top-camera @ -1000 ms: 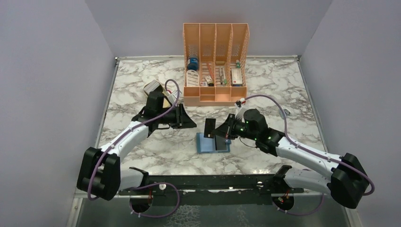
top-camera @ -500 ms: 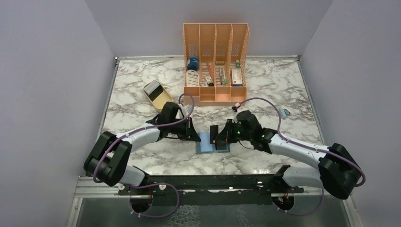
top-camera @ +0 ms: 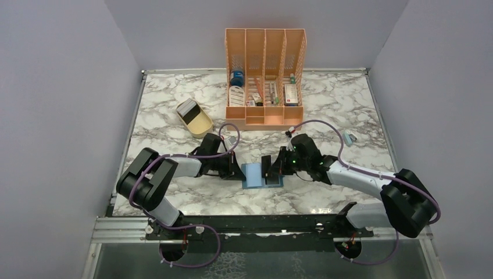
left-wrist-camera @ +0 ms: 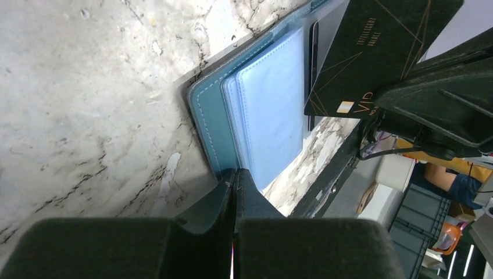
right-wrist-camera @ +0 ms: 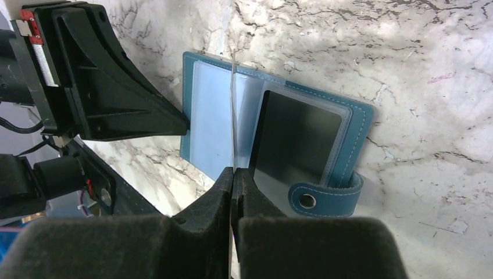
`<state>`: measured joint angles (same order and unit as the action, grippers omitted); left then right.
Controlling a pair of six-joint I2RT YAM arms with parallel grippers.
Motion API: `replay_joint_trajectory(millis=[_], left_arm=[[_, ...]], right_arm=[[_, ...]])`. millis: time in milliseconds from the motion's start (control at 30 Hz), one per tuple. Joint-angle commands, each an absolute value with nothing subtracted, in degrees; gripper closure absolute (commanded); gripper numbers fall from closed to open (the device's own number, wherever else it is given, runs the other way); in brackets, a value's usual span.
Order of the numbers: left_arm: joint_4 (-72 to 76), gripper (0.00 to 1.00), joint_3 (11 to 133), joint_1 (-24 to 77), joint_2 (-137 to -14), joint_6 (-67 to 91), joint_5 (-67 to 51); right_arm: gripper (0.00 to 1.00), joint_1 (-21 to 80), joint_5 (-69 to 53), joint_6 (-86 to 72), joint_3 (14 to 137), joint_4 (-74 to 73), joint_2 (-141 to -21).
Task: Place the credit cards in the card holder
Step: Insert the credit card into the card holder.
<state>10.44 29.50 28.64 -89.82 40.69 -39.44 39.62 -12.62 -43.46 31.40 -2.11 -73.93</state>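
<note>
Both my grippers meet at the card holder (top-camera: 260, 176), which lies open on the marble table (top-camera: 331, 99), just near of the middle and between my two arms. My right gripper (right-wrist-camera: 232, 172) is clamped on a dark credit card (right-wrist-camera: 233, 110), pinching it by one edge so that it stands upright over the middle of the open holder. From the left wrist camera that card (left-wrist-camera: 378, 46) shows a black face with thin gold lines and gold lettering. Its lower edge is still above the pale blue sleeves, and it has not entered one. My left gripper (left-wrist-camera: 234, 175) has its fingers pressed together with nothing visible between them, and its tip bears on the holder's left edge (left-wrist-camera: 209, 125). A second credit card (right-wrist-camera: 297, 136), dark-faced, sits inside the clear pocket on the holder's right half, and the snap tab (right-wrist-camera: 325, 196) sticks out flat on the table at that side. An orange desk organiser (top-camera: 264, 121) stands at the far middle of the table, and a shallow beige tray (top-camera: 203, 125) lies to the far left, well apart from the holder.
</note>
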Motion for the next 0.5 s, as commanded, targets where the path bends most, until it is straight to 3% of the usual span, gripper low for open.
replay_joint_trajectory(millis=[0, 467], left_arm=[[14.16, 0.99, 29.26, 29.09, -91.32, 40.84, -39.12], [12.82, 0.99, 29.0, 29.18, -91.46, 40.46, -38.11]], right_arm=[[0.99, 38.88, -14.85, -41.76, 31.26, -0.05, -74.95], [0.99, 37.77, -18.09, -45.19, 27.39, 4.27, -76.79]])
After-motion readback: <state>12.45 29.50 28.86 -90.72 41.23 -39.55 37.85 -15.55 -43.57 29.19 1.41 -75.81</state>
